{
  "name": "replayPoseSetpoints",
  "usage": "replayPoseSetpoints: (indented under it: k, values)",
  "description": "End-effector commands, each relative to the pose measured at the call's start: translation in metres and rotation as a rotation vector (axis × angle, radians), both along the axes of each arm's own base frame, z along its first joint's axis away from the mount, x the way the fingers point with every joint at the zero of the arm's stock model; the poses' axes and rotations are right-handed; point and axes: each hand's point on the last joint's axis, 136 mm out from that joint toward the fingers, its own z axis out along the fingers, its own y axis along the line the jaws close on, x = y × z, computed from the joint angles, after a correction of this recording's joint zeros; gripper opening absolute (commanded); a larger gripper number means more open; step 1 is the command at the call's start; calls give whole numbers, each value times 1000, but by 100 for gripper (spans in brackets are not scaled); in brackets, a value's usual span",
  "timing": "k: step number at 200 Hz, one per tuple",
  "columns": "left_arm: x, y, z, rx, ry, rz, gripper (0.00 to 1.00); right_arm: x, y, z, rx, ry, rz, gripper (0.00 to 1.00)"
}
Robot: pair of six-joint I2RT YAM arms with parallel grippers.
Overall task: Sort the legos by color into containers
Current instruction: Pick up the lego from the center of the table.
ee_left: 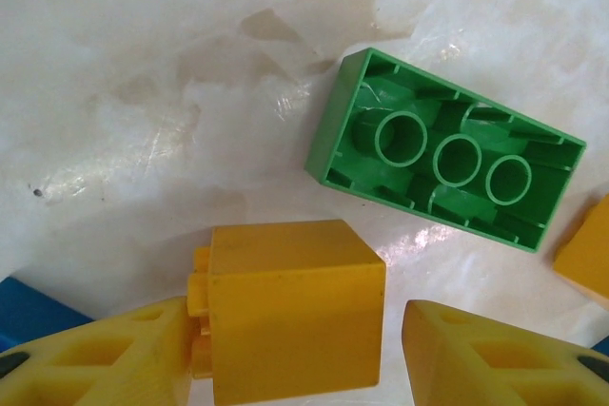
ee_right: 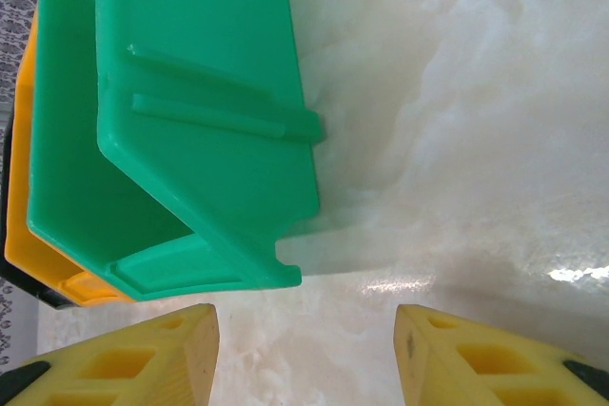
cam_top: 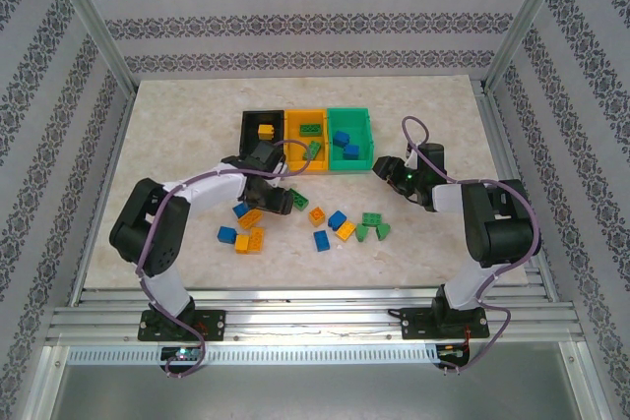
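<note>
Marble tabletop (ee_left: 124, 64), blue lego (ee_left: 33, 316) cropped at edge.

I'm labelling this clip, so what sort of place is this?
Probably a robotics test cell: an aluminium frame with patterned walls encloses a table, with a left arm and right arm bolted at its near edge.

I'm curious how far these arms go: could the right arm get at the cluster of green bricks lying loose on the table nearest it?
Probably yes. The right tool hangs open and empty beside the green bin, and the green bricks lie close by, nearer its base, with nothing between.
</note>
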Motion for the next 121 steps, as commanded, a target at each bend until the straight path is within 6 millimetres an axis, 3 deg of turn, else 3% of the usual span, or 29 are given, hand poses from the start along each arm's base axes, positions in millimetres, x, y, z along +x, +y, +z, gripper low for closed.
replayPoseSetpoints:
  k: [1,43,121]
  values:
    - [-1,9,-3,34,32,-7,57,-1,2,9,4,-25,22,52]
    - [-1,10,-6,47,38,-11,51,0,2,9,9,-23,20,52]
    - [6,9,16,16,-55,1,40,-1,2,9,14,-23,22,53]
